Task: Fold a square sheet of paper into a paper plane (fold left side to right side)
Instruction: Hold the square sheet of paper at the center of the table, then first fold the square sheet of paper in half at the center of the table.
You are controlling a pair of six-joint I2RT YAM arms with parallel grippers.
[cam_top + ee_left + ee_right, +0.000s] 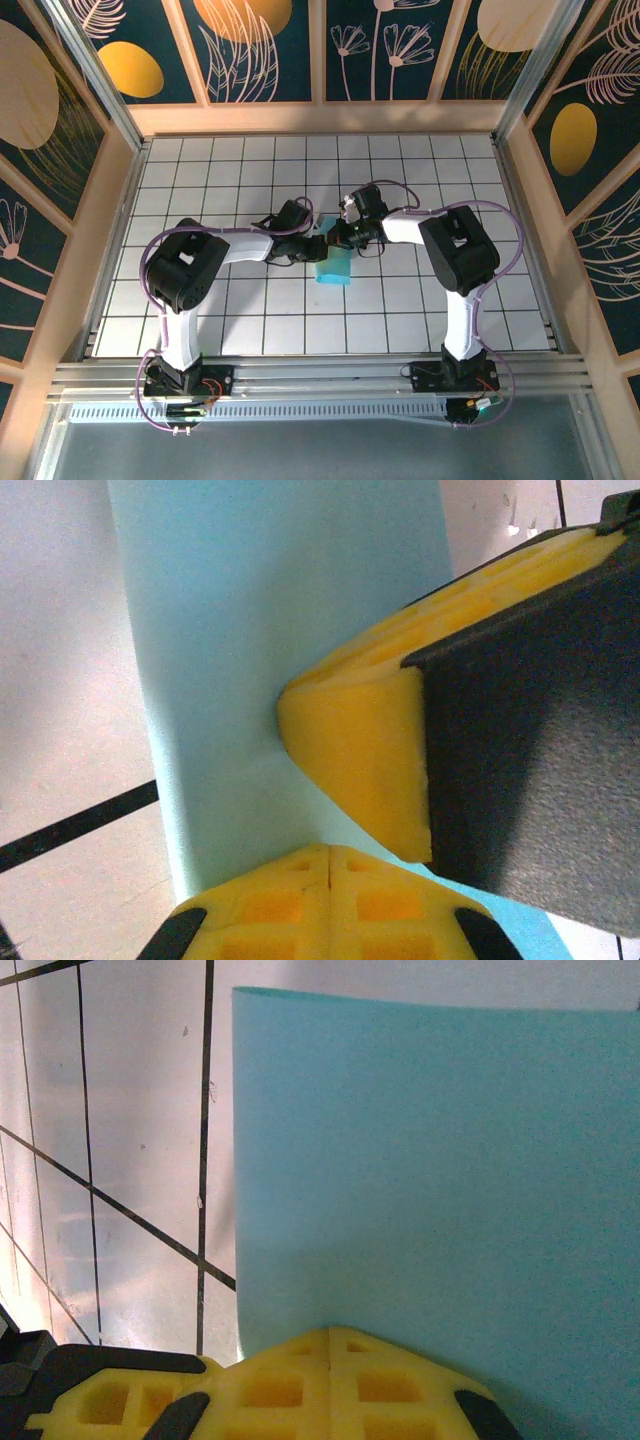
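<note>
The square sheet of paper [333, 268] is lying near the middle of the tiled table [420, 310], its far part sitting beneath both grippers. The left gripper [330, 855], fingers pressed together, is meeting the sheet's left side. The right gripper [290, 705], likewise closed, is touching the sheet from the side. Seen from the right wrist, the sheet is possibly curling upward.

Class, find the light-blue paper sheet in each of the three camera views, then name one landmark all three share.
Top external: paper sheet at mid-table, near the picture's centre.
Left wrist: paper sheet as a tall band running down from the top centre.
Right wrist: paper sheet across the centre and right.
Shared landmark: white tiled table with dark grid lines.
</note>
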